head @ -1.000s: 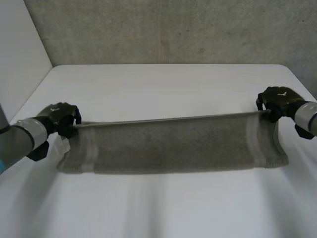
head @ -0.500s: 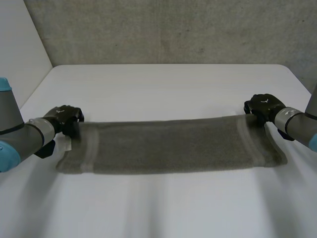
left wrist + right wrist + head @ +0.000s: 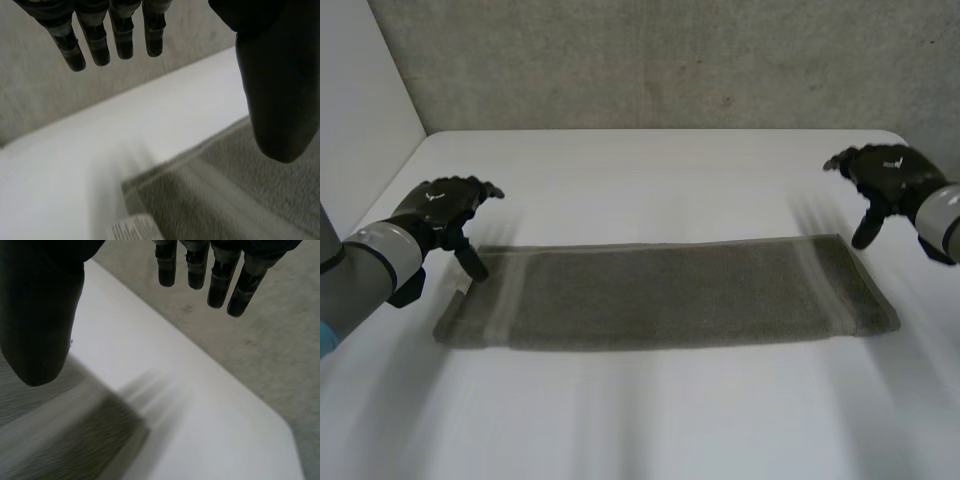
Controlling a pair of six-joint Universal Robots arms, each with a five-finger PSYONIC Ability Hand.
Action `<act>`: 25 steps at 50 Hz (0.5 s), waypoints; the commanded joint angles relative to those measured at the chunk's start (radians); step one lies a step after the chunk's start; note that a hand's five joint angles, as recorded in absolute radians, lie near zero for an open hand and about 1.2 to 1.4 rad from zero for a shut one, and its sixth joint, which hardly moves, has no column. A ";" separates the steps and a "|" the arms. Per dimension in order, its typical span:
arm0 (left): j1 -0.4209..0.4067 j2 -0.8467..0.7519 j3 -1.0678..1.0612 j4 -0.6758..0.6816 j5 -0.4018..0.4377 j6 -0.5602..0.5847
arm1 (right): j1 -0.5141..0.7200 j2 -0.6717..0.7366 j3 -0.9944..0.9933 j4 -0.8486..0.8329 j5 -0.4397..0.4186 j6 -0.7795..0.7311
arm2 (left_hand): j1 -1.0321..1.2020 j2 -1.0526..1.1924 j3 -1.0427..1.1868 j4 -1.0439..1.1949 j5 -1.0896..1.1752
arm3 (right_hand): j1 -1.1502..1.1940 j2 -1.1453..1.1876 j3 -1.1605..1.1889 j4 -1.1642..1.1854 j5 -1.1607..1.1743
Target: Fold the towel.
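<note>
Both of your hands let go between the earlier frames and this one. Half a second before, each was closed on a far corner of the towel (image 3: 665, 292); at this moment both were off it and lifted.

- Left hand (image 3: 445, 205): above the towel's left far corner, clear of the cloth. In its wrist view the fingers (image 3: 100, 45) hung straight and side by side, the thumb (image 3: 272, 90) stood well apart from them, and nothing was between.
- Right hand (image 3: 885, 180): raised beyond the right far corner, fingers likewise straight, thumb set off, holding nothing.
- Towel: lay flat on the table (image 3: 650, 165) as a long grey strip running left to right, far edge now down and roughly level with the near edge. No part was raised.

Judgement: you had completed and released the lengthwise fold. What remained looked like at least one more fold, end over end, so each hand would need a fresh grasp at the short ends.

Writing:
- White tag (image 3: 132, 231) at the towel's left end, near the left hand; it carried print, too small to read.
- Small white mark (image 3: 433, 197) on the back of the left hand, and a like one on the right; neither was legible as a word.
- No other lettering seen.
</note>
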 commanded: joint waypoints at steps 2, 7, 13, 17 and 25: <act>-0.054 0.168 -0.229 0.252 -0.012 -0.002 | -0.039 -0.071 0.264 -0.031 -0.053 -0.118 | -0.112 -0.062 -0.042 -0.056 -0.049 | -0.057 -0.081 -0.051 -0.078 -0.062; -0.062 0.185 -0.280 0.288 -0.015 -0.002 | -0.084 -0.068 0.349 -0.087 -0.064 -0.199 | -0.112 -0.062 -0.042 -0.056 -0.049 | 0.003 -0.021 -0.051 -0.078 -0.002; -0.059 0.177 -0.286 0.291 -0.015 -0.002 | -0.113 -0.053 0.383 -0.133 -0.068 -0.234 | -0.112 -0.062 -0.042 -0.056 -0.049 | 0.097 0.073 -0.051 -0.078 0.091; -0.051 0.175 -0.286 0.291 -0.015 -0.002 | -0.130 -0.044 0.392 -0.154 -0.068 -0.238 | -0.112 -0.062 -0.042 -0.056 -0.049 | 0.123 0.099 -0.051 -0.078 0.118; -0.045 0.172 -0.291 0.288 -0.015 -0.004 | -0.139 0.016 0.393 -0.203 -0.065 -0.244 | -0.112 -0.062 -0.042 -0.056 -0.049 | 0.217 0.193 -0.051 -0.078 0.212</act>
